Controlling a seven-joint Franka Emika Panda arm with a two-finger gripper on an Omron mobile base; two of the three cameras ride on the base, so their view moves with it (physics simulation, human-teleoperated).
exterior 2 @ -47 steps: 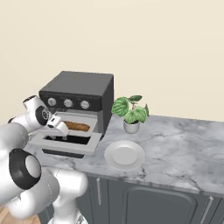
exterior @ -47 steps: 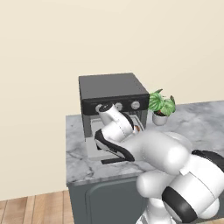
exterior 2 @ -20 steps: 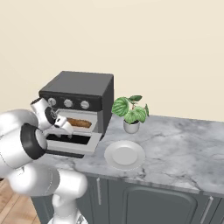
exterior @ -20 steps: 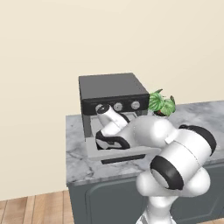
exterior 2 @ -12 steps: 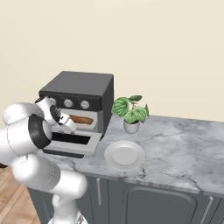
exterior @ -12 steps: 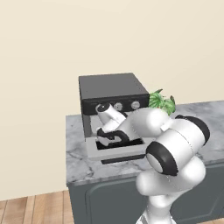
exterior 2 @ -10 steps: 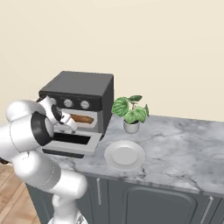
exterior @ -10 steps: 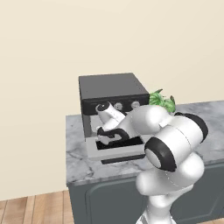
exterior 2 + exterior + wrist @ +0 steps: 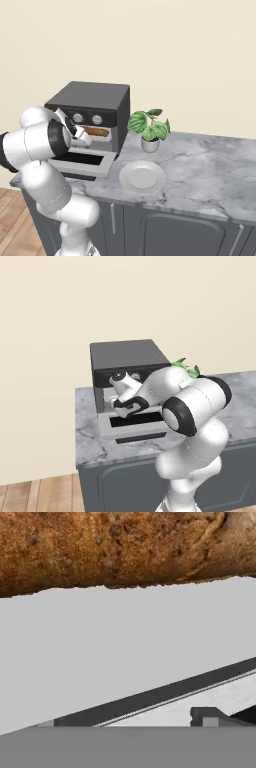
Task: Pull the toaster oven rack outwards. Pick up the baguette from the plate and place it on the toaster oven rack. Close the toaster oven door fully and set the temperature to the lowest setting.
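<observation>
Pincer [image 9: 82,138] of mine stands spread wide and pinches nothing, poised at the mouth of the toaster oven [image 9: 95,102], just above the lowered toaster oven door [image 9: 82,161]. Close ahead of it in the hand view lies the baguette [image 9: 120,549], resting lengthwise on the pale toaster oven rack [image 9: 125,657] inside the cavity. I judge the loaf light, with a rough, dry crust that grips well but could crumble under a hard squeeze; its middle is the place to hold it. It still needs moving to the plate, I think. Next comes the door: stiff, hinged low, best taken by its dark bar handle or pushed up from beneath. Off on the tabletop [image 9: 210,170] sits the plate [image 9: 142,176], bare.
</observation>
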